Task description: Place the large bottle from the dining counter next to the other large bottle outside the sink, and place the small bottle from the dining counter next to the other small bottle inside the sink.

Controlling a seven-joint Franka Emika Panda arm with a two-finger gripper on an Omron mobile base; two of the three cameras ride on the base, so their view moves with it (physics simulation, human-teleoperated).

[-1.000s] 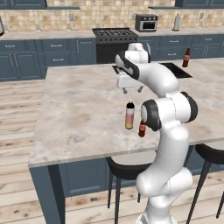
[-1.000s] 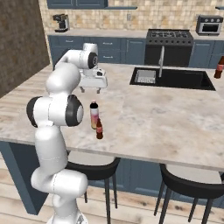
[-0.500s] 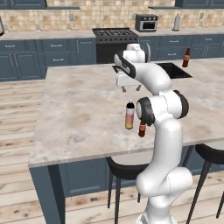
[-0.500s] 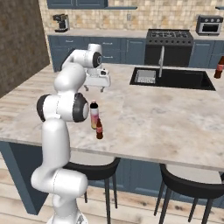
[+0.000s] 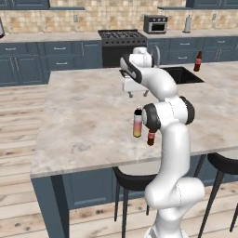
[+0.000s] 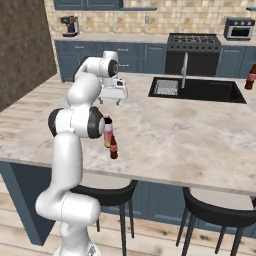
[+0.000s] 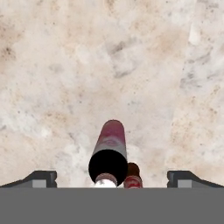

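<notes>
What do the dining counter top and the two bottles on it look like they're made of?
Counter top: polished stone, probably marble or granite, going by its mottled beige veining.
Large bottle: looks like glossy plastic or glass, with a pink-to-yellow body and black shoulder with a pinkish-white cap.
Small bottle: probably dark brown glass with a red label, though too small to be sure.

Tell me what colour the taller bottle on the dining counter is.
The tall bottle fades from pink-red at the top to yellow below, under a black shoulder and a pinkish-white cap; clearest in the left base view.

small bottle (image 5: 151,137) partly behind the arm's elbow; sink (image 6: 200,90) contents too small to tell
</notes>
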